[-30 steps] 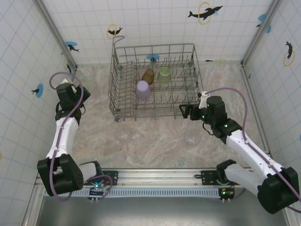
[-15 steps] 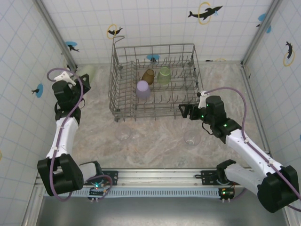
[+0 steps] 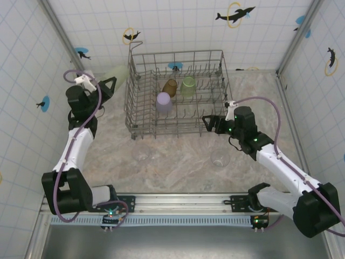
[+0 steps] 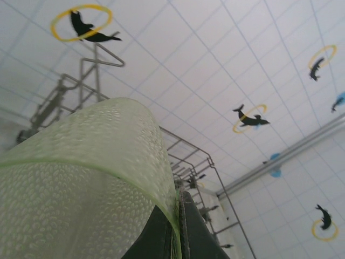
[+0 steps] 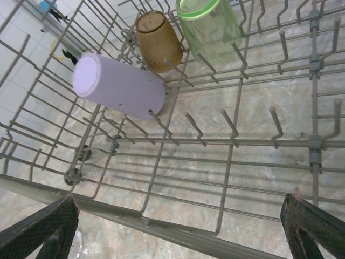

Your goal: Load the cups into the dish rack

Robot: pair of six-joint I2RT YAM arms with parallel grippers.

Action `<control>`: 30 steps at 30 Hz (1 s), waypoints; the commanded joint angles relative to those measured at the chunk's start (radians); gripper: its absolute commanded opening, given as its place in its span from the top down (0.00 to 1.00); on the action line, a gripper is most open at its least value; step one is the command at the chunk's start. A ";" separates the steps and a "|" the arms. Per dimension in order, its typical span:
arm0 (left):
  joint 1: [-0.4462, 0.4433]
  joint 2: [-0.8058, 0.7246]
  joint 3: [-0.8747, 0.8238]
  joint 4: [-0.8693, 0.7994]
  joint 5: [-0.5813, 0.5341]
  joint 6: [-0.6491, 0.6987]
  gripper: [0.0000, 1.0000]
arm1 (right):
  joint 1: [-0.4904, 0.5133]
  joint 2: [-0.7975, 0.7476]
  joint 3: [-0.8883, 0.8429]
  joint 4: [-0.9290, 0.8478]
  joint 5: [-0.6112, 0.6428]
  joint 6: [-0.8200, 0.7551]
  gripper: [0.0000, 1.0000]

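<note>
Pinches pale green cup by its rim with left gripper, high beside far left corner of dish rack for loading next to three racked cups; hangs right gripper wide, empty, at near right edge

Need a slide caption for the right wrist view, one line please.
Open right gripper facing the dish rack, where a lilac cup, amber cup and green cup rest among the tines.

— Where's the dish rack?
— Upper centre of the overhead frame, three racked cups inside.
— Others?
— Two loose cups on the table below it; a lone cup beside its upper-left corner.
</note>
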 commanded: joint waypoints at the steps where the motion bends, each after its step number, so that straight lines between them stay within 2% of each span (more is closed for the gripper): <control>1: -0.042 0.018 0.043 0.095 0.070 -0.009 1.00 | 0.007 0.012 0.018 0.076 -0.061 0.062 0.01; 12: -0.222 0.103 0.091 0.187 0.131 0.003 1.00 | 0.002 0.034 0.025 0.211 -0.044 0.177 0.01; 19: -0.317 0.162 0.100 0.210 0.120 0.005 1.00 | -0.004 0.074 0.058 0.266 -0.077 0.246 0.01; 30: -0.461 0.251 0.111 0.286 0.134 0.010 1.00 | -0.040 0.098 0.025 0.508 -0.110 0.400 0.01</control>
